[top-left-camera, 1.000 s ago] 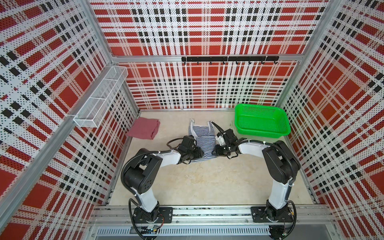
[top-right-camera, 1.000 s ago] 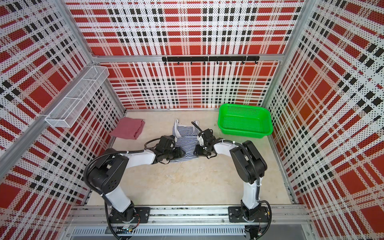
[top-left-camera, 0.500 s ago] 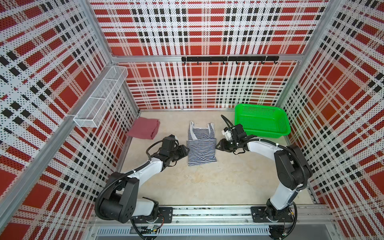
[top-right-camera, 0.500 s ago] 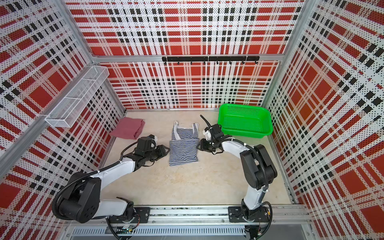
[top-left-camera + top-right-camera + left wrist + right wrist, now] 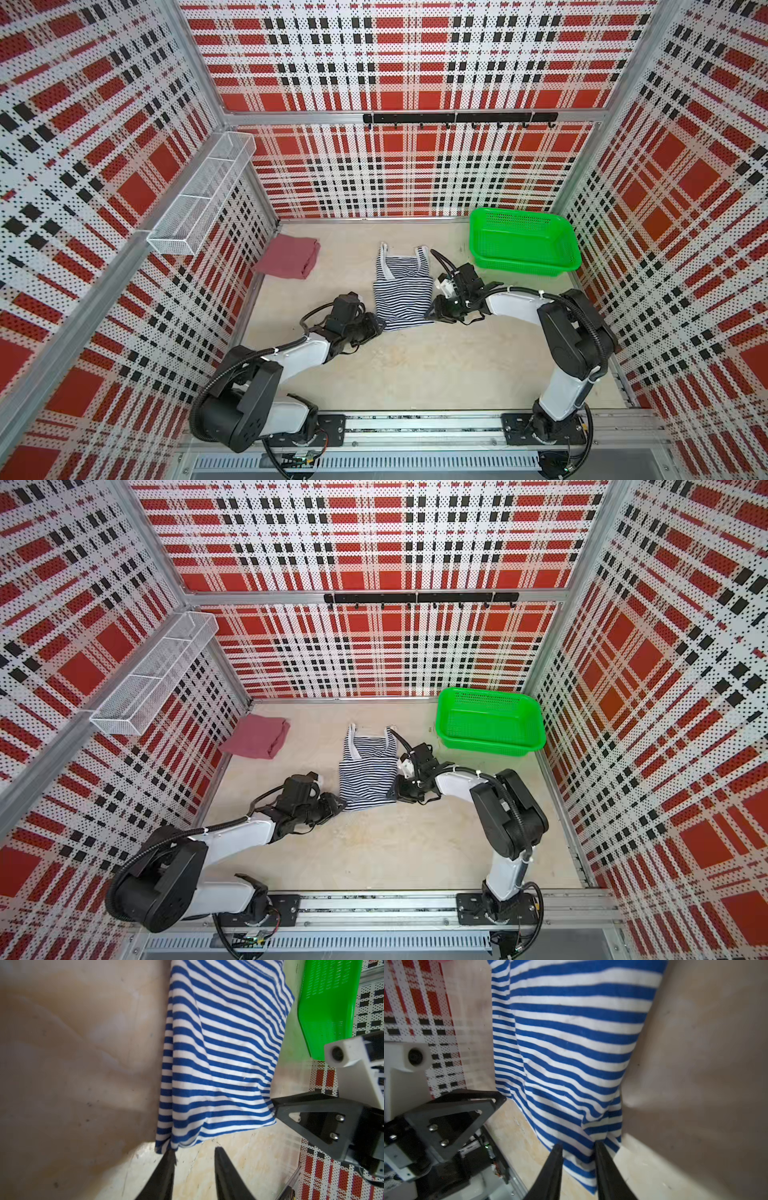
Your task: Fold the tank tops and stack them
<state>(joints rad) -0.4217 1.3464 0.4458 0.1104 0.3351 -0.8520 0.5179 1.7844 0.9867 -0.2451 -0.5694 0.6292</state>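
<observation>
Both grippers are low on the beige tabletop point(image 5: 415, 374), one at each near corner of the navy-and-white striped knit tank top point(image 5: 402, 293).

Left gripper point(image 5: 194, 1151): jaws apart with bare table between them, so we read it as released. One fingertip point(image 5: 169, 1157) touches the near-left hem corner. The rest of the top lies just beyond the tips.

Right gripper point(image 5: 577, 1146): jaws stand narrow and straddle the near-right hem corner, with striped cloth showing in the gap. The cloth puckers toward the tips. We cannot tell whether it is clamped or the jaws are only around it.

The striped top lies flat mid-table in both top views, between the two grippers. Its hem faces the arm bases and its white-edged straps point to the back wall. The left wrist view shows a lengthwise fold line near one long edge.

Farther back on the left we see the plain dusty-rose knit tank top point(image 5: 289, 262). It is folded to a rough rectangle by the left wall, well apart from both grippers and from the striped top.

Far right is the green plastic mesh basket point(image 5: 528, 264), near the back-right corner. It sits beyond the right wrist and does not touch the striped top.
</observation>
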